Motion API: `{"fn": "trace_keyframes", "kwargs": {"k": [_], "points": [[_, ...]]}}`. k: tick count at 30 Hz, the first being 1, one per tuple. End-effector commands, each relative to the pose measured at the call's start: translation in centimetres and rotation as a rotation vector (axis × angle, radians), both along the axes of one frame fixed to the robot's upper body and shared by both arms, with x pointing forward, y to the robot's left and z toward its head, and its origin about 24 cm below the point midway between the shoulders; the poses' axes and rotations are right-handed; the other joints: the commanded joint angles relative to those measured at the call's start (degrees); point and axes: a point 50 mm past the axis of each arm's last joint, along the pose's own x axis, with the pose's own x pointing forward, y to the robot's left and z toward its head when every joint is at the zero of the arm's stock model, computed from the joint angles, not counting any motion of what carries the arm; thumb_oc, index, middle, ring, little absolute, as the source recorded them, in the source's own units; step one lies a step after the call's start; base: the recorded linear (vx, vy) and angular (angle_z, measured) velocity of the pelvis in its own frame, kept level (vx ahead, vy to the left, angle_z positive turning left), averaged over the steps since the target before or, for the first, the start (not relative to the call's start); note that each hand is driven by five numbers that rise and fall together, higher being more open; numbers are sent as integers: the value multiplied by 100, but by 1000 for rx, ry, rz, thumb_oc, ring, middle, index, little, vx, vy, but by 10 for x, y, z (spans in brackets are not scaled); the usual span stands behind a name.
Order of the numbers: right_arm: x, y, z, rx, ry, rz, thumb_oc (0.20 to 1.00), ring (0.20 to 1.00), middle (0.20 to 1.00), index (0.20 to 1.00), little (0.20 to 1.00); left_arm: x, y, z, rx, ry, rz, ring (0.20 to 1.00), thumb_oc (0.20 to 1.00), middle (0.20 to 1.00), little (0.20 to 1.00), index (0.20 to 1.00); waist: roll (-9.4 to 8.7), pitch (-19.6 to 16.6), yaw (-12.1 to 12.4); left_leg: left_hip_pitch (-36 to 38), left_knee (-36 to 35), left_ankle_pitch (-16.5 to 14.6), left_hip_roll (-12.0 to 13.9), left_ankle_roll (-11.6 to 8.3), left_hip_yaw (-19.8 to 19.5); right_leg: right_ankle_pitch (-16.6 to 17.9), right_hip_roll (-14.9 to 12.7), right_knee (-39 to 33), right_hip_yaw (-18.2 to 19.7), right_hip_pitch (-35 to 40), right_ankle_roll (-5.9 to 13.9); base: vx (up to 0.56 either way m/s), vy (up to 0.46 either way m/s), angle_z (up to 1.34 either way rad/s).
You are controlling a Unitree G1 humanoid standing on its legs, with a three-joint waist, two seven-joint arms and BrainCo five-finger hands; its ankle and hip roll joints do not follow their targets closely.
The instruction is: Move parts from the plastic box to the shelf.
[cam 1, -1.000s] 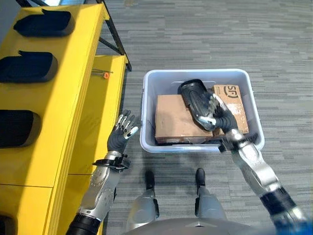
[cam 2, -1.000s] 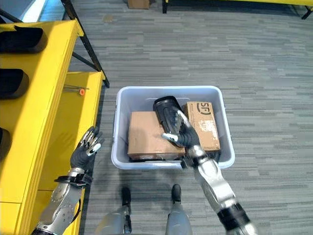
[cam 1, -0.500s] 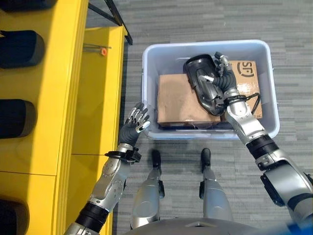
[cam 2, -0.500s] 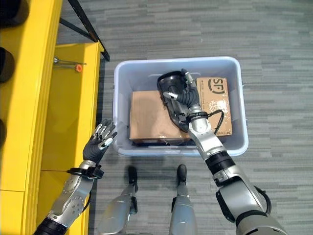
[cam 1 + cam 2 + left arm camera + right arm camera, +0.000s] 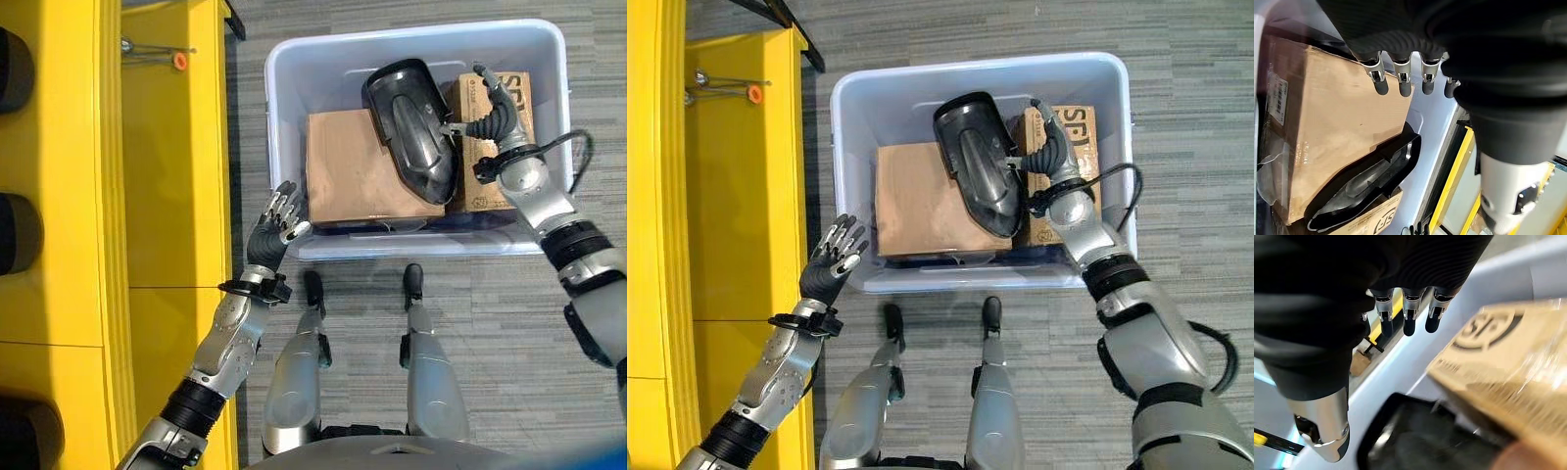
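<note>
Looking down through the left eye view, the black part [image 5: 411,125] lies tilted inside the plastic box [image 5: 284,211], across the seam between the plain carton [image 5: 348,176] and the printed carton [image 5: 495,147]. It looks like a rigid moulded shell, smooth and glossy, probably light but slippery, so a hold across its narrower width or under a rim seems safer than a pinch on the rounded top. The right hand [image 5: 490,113] sits at the part's right edge with fingers extended, the thumb touching its side, nothing yet enclosed. The left hand [image 5: 272,227] hovers just outside the box's near left corner, beside the yellow shelf [image 5: 162,196], fingers spread and empty.

The right eye view shows the same: the right hand [image 5: 1050,157] beside the part [image 5: 978,164], the left hand [image 5: 831,259] raised, palm towards the box.

From the left wrist view, straight fingers [image 5: 1403,81] hang over the plain carton [image 5: 1337,117], with the part [image 5: 1371,186] beyond.

From the right wrist view, uncurled fingers [image 5: 1408,313] point at the box wall [image 5: 1459,323], above the printed carton [image 5: 1508,362] and the part's dark rim [image 5: 1415,440].
</note>
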Motion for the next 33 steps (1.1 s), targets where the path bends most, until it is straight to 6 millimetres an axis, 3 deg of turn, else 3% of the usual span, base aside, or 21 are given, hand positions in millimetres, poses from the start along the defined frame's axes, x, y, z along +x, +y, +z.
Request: {"fn": "trace_keyframes", "kwargs": {"k": [1, 5, 8, 10, 14, 18, 26, 33], "points": [[4, 6, 46, -209, -116, -12, 1000, 1000, 1000, 1000, 1000, -7, 6, 17, 14, -116, 16, 1000, 1000, 1000, 1000, 1000, -158, -54, -27, -291, 459, 69, 417, -249, -231, -90, -413, 390, -254, -6, 385, -12, -18, -7], [2, 5, 52, -452, -143, -56, 1000, 1000, 1000, 1000, 1000, -5, 6, 20, 19, -134, 27, 1000, 1000, 1000, 1000, 1000, -179, -15, -33, -301, 436, 81, 424, -256, -246, -109, -397, 418, -270, -32, 383, -1, -3, -1], [2, 1, 51, -586, -146, -96, 1000, 1000, 1000, 1000, 1000, -4, 5, 22, 24, -145, 30, 1000, 1000, 1000, 1000, 1000, -172, -14, -31, -345, 428, 107, 432, -259, -263, -103, -394, 418, -275, -62, 375, 0, 0, 0], [3, -5, 47, -796, -133, -156, 1000, 1000, 1000, 1000, 1000, -2, 4, 26, 40, -164, 31, 1000, 1000, 1000, 1000, 1000, -141, 15, -1, -342, 419, 98, 425, -266, -306, -144, -397, 431, -326, -35, 377, 0, 0, 0], [4, -6, 41, -976, -112, -174, 1000, 1000, 1000, 1000, 1000, 1, 2, 28, 44, -174, 34, 1000, 1000, 1000, 1000, 1000, -128, 6, 17, -422, 399, 139, 406, -267, -357, -141, -402, 418, -345, -78, 361, 0, 0, 0], [6, -4, 44, -1000, -126, -189, 1000, 1000, 1000, 1000, 1000, 3, 1, 30, 41, -181, 48, 1000, 1000, 1000, 1000, 1000, -115, 18, 29, -464, 413, 141, 395, -265, -386, -147, -410, 414, -377, -85, 355, 3, -6, 5], [8, 10, 60, -1230, -259, -266, 1000, 1000, 1000, 1000, 1000, 8, -2, 37, 44, -212, 61, 1000, 1000, 1000, 1000, 1000, -140, 59, 99, -574, 401, 153, 370, -261, -494, -178, -426, 410, -429, -101, 337, 6, -9, 5], [8, 21, 66, -1286, -311, -268, 1000, 1000, 1000, 1000, 1000, 10, -3, 38, 38, -217, 78, 1000, 1000, 1000, 1000, 1000, -152, 112, 144, -699, 420, 164, 347, -254, -588, -214, -422, 442, -506, -144, 310, -3, -5, 7]]}}
